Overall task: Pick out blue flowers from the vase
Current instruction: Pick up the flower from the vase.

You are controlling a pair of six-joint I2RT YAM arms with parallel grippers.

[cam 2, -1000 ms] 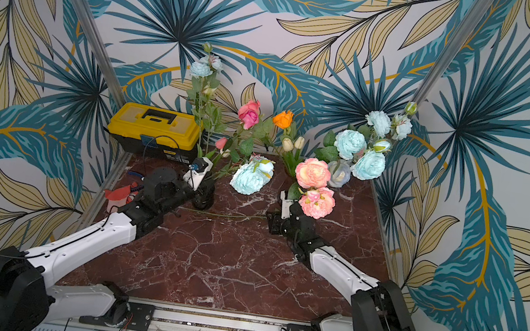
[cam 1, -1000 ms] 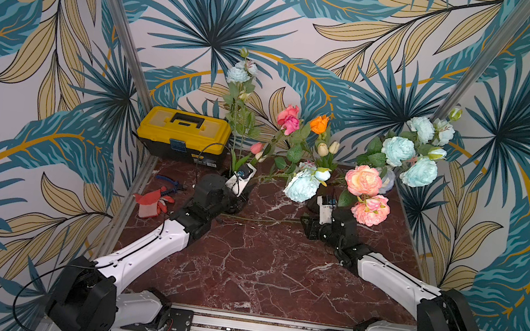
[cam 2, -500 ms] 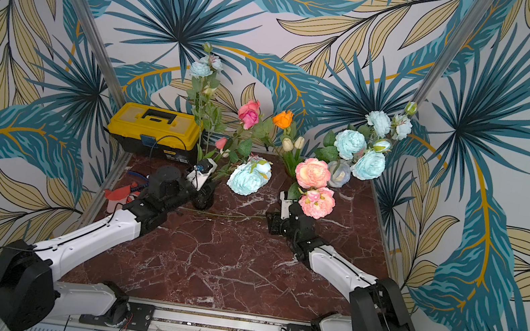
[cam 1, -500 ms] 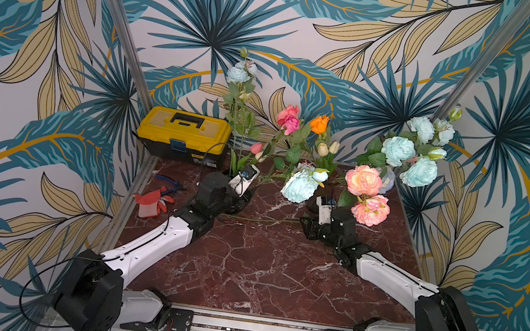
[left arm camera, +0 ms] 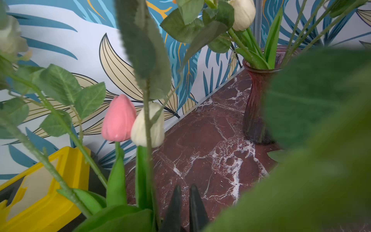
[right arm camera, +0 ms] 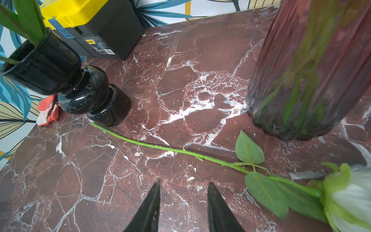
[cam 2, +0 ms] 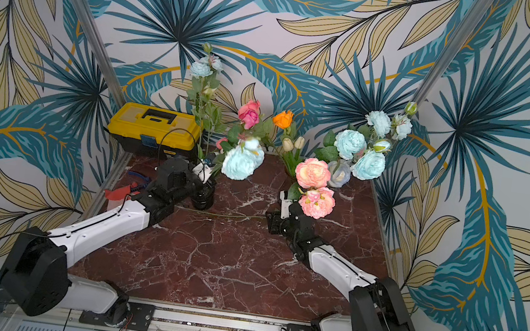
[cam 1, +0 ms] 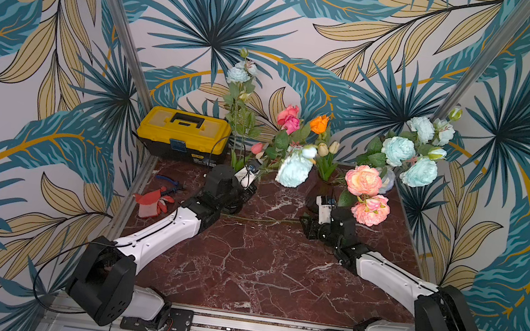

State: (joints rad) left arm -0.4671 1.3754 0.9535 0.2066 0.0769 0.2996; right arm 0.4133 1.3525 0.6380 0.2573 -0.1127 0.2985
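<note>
Clock on the table as seen in the top views: 12 = back wall, 6 = arm bases.

Left gripper point(left arm camera: 185, 187): clenched, jaws nearly touching with only a sliver of marble showing between them. No stem is visible in that sliver, so I can't tell if it pinches anything. It sits low at the black vase point(cam 2: 203, 196), about 10 o'clock of table centre, in among the stems. Pink tulip point(left arm camera: 118, 118) and cream tulip point(left arm camera: 148, 124) stand just beside it.

Right gripper point(right arm camera: 184, 182): released, jaws apart over the bare marble table point(cam 1: 259, 271), nothing between them. It's at roughly 2 o'clock of centre, next to the red glass vase point(right arm camera: 307, 80).

Blue flowers point(cam 1: 398, 151): main cluster high at 1–2 o'clock, behind the pink peonies point(cam 1: 363, 180). Its vase is hidden, so I can't tell which one holds it. One blue bloom point(cam 1: 294, 172) hangs at 12 between the two vases, blurred in both top views, leaning out from the black vase side. One tall blue stem point(cam 1: 237, 74) stands upright at 11, against the wall.

White rose point(right arm camera: 351, 200) lies flat on the table, stem end just beside the black vase foot, bloom next to the right gripper.

Yellow toolbox point(cam 1: 185, 134) at 10–11 by the wall — red glove point(cam 1: 153, 201) at 9 near the table edge.
</note>
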